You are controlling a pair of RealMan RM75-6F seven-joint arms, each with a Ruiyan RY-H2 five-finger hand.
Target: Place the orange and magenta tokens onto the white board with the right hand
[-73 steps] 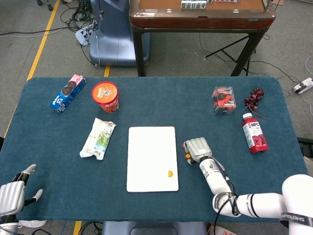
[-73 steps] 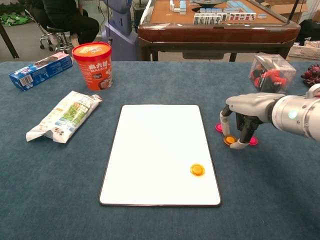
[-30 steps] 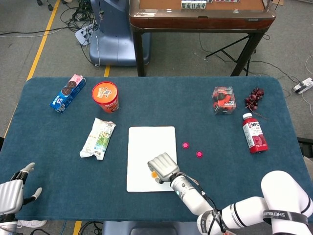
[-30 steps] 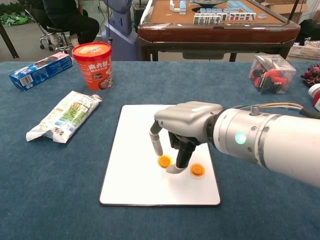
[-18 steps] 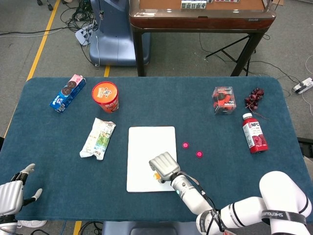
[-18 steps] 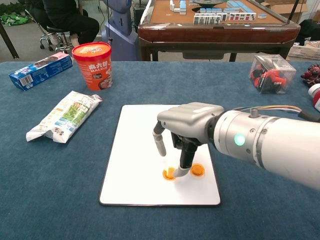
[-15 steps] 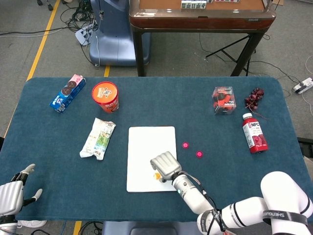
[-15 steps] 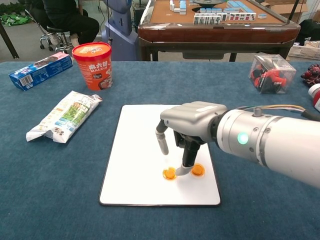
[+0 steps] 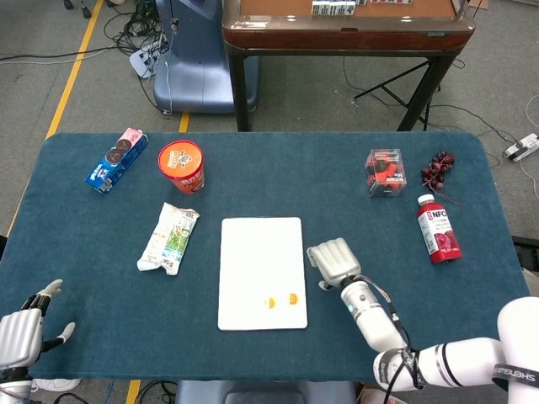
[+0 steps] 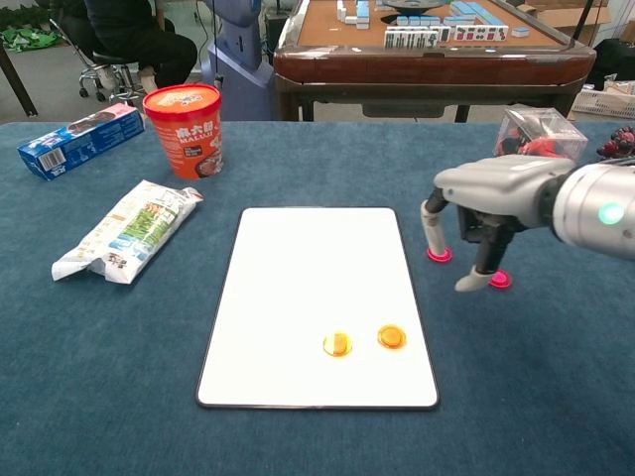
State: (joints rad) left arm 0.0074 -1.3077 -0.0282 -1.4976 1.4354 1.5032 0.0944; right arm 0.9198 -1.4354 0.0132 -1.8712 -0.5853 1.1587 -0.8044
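Note:
The white board [image 10: 308, 268] lies in the middle of the blue table, and two orange tokens [image 10: 336, 344] [image 10: 392, 336] rest side by side near its front right corner. Just right of the board, two magenta tokens [image 10: 439, 255] [image 10: 501, 280] lie on the cloth. My right hand [image 10: 478, 210] hovers over them with fingers spread downward and nothing in them; one fingertip [image 10: 470, 284] stands close beside the right magenta token. In the head view the right hand [image 9: 334, 261] hides the magenta tokens. My left hand [image 9: 23, 331] hovers at the table's front left, fingers apart and empty.
An orange noodle cup [image 9: 182, 165], a snack packet [image 9: 170, 238] and a blue cookie box [image 9: 116, 158] sit left of the board [image 9: 261, 252]. A clear box [image 9: 386, 172], dark grapes [image 9: 438, 168] and a red juice bottle [image 9: 438, 229] stand at the right.
My right hand set the second orange token on the board beside the first, let go, and moved right off the board to above the magenta tokens. The left hand stayed still.

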